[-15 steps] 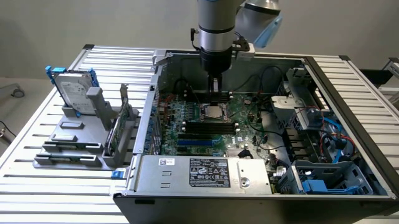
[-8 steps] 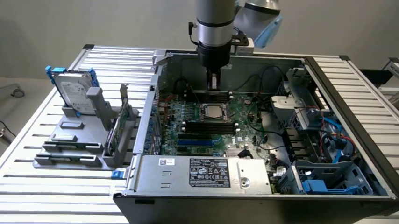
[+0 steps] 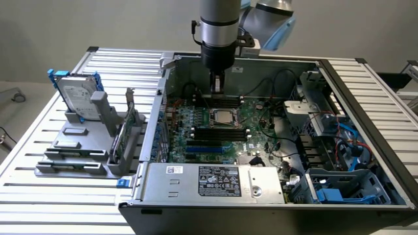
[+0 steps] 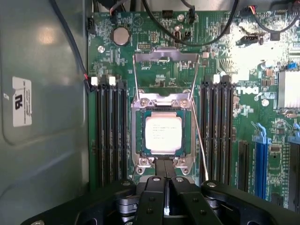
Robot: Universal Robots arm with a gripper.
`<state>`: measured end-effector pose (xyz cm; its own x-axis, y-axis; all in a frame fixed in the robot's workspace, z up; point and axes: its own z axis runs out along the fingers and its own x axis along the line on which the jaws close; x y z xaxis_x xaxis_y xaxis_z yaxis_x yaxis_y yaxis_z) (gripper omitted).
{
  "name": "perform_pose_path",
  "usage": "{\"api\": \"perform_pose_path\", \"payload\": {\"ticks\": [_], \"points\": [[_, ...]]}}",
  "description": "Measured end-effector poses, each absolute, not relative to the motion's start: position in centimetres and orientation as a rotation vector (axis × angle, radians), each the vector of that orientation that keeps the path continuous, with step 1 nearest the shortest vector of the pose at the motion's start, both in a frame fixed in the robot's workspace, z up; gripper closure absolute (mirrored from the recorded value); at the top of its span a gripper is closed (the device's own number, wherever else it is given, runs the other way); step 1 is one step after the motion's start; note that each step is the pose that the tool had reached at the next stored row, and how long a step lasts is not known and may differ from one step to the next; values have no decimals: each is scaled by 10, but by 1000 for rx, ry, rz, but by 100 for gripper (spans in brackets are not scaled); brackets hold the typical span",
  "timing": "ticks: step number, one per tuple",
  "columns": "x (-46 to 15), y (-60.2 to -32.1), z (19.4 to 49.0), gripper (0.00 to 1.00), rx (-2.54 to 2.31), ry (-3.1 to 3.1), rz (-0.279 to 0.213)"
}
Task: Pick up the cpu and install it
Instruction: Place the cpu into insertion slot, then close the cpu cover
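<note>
The robot arm reaches down from above into an open grey metal computer case (image 3: 365, 98) that lies on a slatted aluminium table (image 3: 39, 196). Its black two-fingered gripper (image 3: 218, 93) hangs low over the green motherboard (image 3: 261, 122), at the far edge of the dark square metal-framed socket (image 3: 222, 117).

In the wrist view the gripper (image 4: 165, 164) has its two fingers (image 4: 157, 180) clenched flat against each other with nothing between them. Their tips lie over the socket's (image 4: 136, 131) rim; whether they touch it I cannot tell.

The small flat square cpu (image 4: 162, 133) with its dull silver-grey metal top sits flat inside the socket, square to the frame and apart from the fingertips. In the exterior view the cpu (image 3: 222, 117) shows as a pale square near the middle of the board, just nearer than the gripper.

Rows of black memory slots (image 4: 110, 136) flank the socket on both sides. A thin silver wire lever (image 4: 199, 140) runs slanted along one side of the socket.

On the near side of the case lies a grey metal power supply box (image 3: 183, 183) with a black label. On the exterior view's left, outside the case, a large silver rectangular hard drive (image 3: 77, 100) with a blue bracket stands upright in a grey plastic holder (image 3: 72, 147), well apart from the gripper.
</note>
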<state>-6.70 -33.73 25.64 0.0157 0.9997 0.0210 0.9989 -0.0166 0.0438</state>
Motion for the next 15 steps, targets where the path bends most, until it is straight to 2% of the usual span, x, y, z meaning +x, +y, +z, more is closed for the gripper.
{"api": "perform_pose_path", "payload": {"ticks": [15], "points": [[-70,-337,257,89,2233,2197,60]]}}
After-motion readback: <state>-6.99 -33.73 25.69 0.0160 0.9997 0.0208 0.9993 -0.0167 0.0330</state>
